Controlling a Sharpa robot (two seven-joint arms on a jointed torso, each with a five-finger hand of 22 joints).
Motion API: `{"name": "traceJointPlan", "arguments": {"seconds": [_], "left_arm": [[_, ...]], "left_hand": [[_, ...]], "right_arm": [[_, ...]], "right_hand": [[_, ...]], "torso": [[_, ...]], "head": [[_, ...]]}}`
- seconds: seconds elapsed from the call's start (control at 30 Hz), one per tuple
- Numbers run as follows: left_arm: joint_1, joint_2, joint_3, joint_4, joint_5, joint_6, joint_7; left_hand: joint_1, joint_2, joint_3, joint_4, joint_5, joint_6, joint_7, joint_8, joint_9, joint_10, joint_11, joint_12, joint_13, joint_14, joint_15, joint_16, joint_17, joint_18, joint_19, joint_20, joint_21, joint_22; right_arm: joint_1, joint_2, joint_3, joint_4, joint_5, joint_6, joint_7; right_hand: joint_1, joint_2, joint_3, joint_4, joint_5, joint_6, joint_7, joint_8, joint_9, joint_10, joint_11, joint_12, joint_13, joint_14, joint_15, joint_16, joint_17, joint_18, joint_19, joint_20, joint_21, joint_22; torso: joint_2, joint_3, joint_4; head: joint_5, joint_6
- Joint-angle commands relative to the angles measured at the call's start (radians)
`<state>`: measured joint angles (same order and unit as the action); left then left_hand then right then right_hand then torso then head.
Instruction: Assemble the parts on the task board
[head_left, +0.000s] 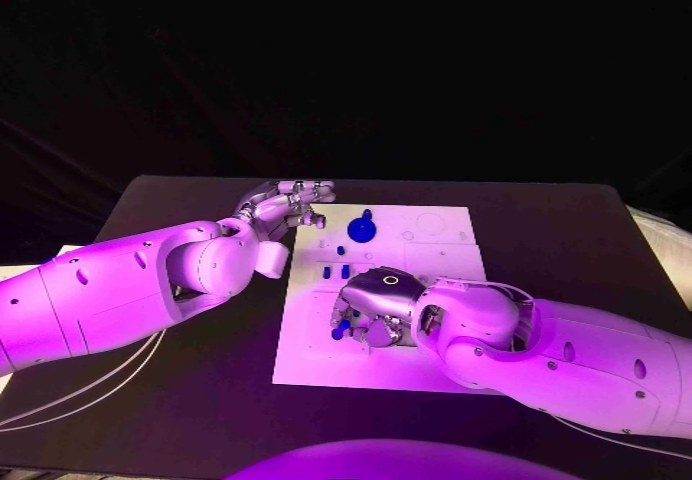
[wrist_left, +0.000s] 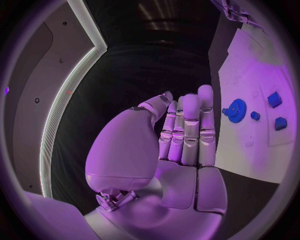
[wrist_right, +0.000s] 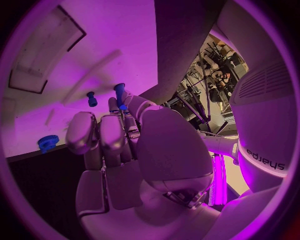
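Observation:
The white task board lies in the middle of the black table. A blue gear sits near its far edge, with small blue parts just in front of it. My right hand hovers low over the board's middle with its fingers curled down. In the right wrist view my right hand pinches a blue peg between thumb and fingertips. Another blue peg stands on the board beyond it. My left hand is at the board's far left corner, fingers straight and holding nothing.
The left wrist view has the gear and three small blue parts on the board, beside my flat left hand. The board has a rectangular recess. Bare black table surrounds the board.

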<state>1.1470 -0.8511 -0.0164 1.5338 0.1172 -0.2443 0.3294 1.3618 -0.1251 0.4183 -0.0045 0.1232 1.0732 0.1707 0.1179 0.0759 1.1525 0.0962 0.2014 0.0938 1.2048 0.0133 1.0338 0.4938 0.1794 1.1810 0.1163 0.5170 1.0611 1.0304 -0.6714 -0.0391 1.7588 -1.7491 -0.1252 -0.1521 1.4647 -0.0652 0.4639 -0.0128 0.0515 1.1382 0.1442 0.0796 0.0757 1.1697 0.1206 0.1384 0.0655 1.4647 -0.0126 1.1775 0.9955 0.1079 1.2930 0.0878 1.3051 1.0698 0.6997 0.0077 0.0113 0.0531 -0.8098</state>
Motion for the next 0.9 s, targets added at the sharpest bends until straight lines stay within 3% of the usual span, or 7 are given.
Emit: {"name": "traceJointPlan", "arguments": {"seconds": [0.03, 0.2, 0.37, 0.53, 0.77, 0.83, 0.9], "left_arm": [[0.000, 0.002, 0.001, 0.001, -0.001, 0.019, 0.003], [0.000, 0.002, 0.001, 0.001, -0.001, 0.020, 0.002], [0.000, 0.003, 0.001, 0.002, -0.001, 0.020, 0.001], [0.000, 0.003, 0.001, 0.002, -0.001, 0.020, 0.000], [0.000, 0.001, 0.001, 0.002, -0.001, 0.019, -0.003], [0.000, 0.001, 0.001, 0.002, -0.001, 0.019, -0.004], [0.000, 0.001, 0.001, 0.002, -0.001, 0.018, -0.006]], "left_hand": [[0.009, 0.004, -0.005, -0.001, 0.002, -0.007, -0.003, 0.003, -0.001, -0.005, -0.002, 0.005, 0.001, -0.005, 0.000, -0.005, -0.001, 0.003, 0.005, -0.001, -0.005, -0.001], [0.009, 0.004, -0.005, -0.001, 0.002, -0.007, -0.003, 0.003, -0.001, -0.005, -0.002, 0.005, 0.001, -0.005, 0.000, -0.005, -0.001, 0.003, 0.005, -0.001, -0.005, -0.001], [0.009, 0.004, -0.005, -0.001, 0.002, -0.007, -0.003, 0.003, -0.001, -0.005, -0.002, 0.005, 0.001, -0.005, 0.000, -0.005, -0.001, 0.003, 0.005, -0.001, -0.005, -0.001], [0.010, 0.006, -0.007, -0.002, 0.002, -0.009, -0.002, 0.004, -0.001, -0.008, -0.001, 0.007, 0.001, -0.006, 0.001, -0.004, -0.003, 0.003, 0.006, -0.001, -0.008, -0.003], [0.010, 0.006, -0.007, -0.002, 0.002, -0.009, -0.002, 0.004, -0.001, -0.008, -0.001, 0.007, 0.001, -0.006, 0.001, -0.004, -0.003, 0.003, 0.006, -0.001, -0.008, -0.003], [0.010, 0.006, -0.007, -0.002, 0.002, -0.009, -0.002, 0.004, -0.001, -0.009, -0.001, 0.008, 0.001, -0.006, 0.001, -0.004, -0.003, 0.003, 0.006, -0.001, -0.008, -0.003], [0.011, 0.007, -0.008, -0.002, 0.002, -0.011, -0.002, 0.004, -0.002, -0.012, 0.000, 0.007, 0.000, -0.007, 0.001, -0.004, -0.003, 0.003, 0.006, -0.001, -0.009, -0.003]], "right_arm": [[-0.002, 0.003, -0.002, -0.003, -0.023, 0.040, -0.017], [-0.002, 0.014, -0.004, -0.009, -0.027, 0.051, -0.025], [-0.004, 0.029, -0.007, -0.020, -0.028, 0.055, -0.033], [-0.005, 0.034, -0.008, -0.023, -0.027, 0.038, -0.032], [-0.005, 0.032, -0.009, -0.021, -0.026, -0.003, -0.028], [-0.006, 0.029, -0.009, -0.019, -0.024, -0.037, -0.024], [-0.011, 0.018, -0.008, -0.008, -0.018, -0.091, -0.014]], "right_hand": [[0.002, 0.006, 0.012, -0.006, 0.003, 0.009, -0.001, 0.000, 0.001, 0.058, -0.051, 0.002, 0.001, 0.016, -0.001, 0.004, -0.003, -0.003, 0.003, 0.004, 0.004, 0.000], [-0.023, -0.007, 0.003, -0.002, 0.008, -0.006, 0.002, -0.010, -0.003, 0.042, -0.047, -0.013, -0.002, 0.014, 0.003, 0.001, -0.007, -0.003, -0.002, 0.006, 0.002, -0.005], [-0.069, -0.035, -0.020, 0.013, 0.074, -0.043, 0.012, -0.018, -0.009, 0.012, -0.035, -0.041, -0.003, 0.016, 0.012, 0.009, 0.001, -0.003, 0.000, 0.014, 0.004, -0.002], [-0.099, -0.058, -0.043, 0.024, 0.085, -0.077, 0.014, -0.019, -0.011, -0.022, -0.026, -0.063, -0.004, 0.015, 0.019, 0.010, -0.001, -0.003, -0.003, 0.021, 0.001, -0.006], [-0.121, -0.080, -0.100, 0.032, 0.099, -0.122, 0.010, -0.017, -0.010, -0.107, -0.019, -0.074, -0.003, 0.009, 0.027, 0.002, -0.014, 0.002, -0.014, 0.028, -0.011, -0.027], [-0.122, -0.081, -0.132, 0.033, 0.105, -0.135, 0.008, -0.016, -0.010, -0.141, -0.015, -0.072, -0.002, 0.008, 0.029, -0.001, -0.019, 0.003, -0.018, 0.031, -0.017, -0.036], [-0.118, -0.079, -0.157, 0.031, 0.140, -0.143, 0.006, -0.016, -0.009, -0.176, -0.008, -0.070, -0.002, 0.004, 0.033, -0.007, -0.029, 0.006, -0.026, 0.035, -0.026, -0.051]], "torso": [[0.000, -0.0002, -0.0003], [0.000, -0.0001, 0.0000], [0.000, 0.0000, 0.0005], [0.000, -0.0007, 0.0007], [0.000, -0.0003, -0.0005], [-0.001, -0.0003, -0.0001], [0.000, 0.0000, 0.0009]], "head": [[0.000, -0.001], [0.000, -0.001], [0.000, -0.002], [0.000, -0.003], [0.001, -0.003], [0.000, -0.003], [-0.002, -0.003]]}}
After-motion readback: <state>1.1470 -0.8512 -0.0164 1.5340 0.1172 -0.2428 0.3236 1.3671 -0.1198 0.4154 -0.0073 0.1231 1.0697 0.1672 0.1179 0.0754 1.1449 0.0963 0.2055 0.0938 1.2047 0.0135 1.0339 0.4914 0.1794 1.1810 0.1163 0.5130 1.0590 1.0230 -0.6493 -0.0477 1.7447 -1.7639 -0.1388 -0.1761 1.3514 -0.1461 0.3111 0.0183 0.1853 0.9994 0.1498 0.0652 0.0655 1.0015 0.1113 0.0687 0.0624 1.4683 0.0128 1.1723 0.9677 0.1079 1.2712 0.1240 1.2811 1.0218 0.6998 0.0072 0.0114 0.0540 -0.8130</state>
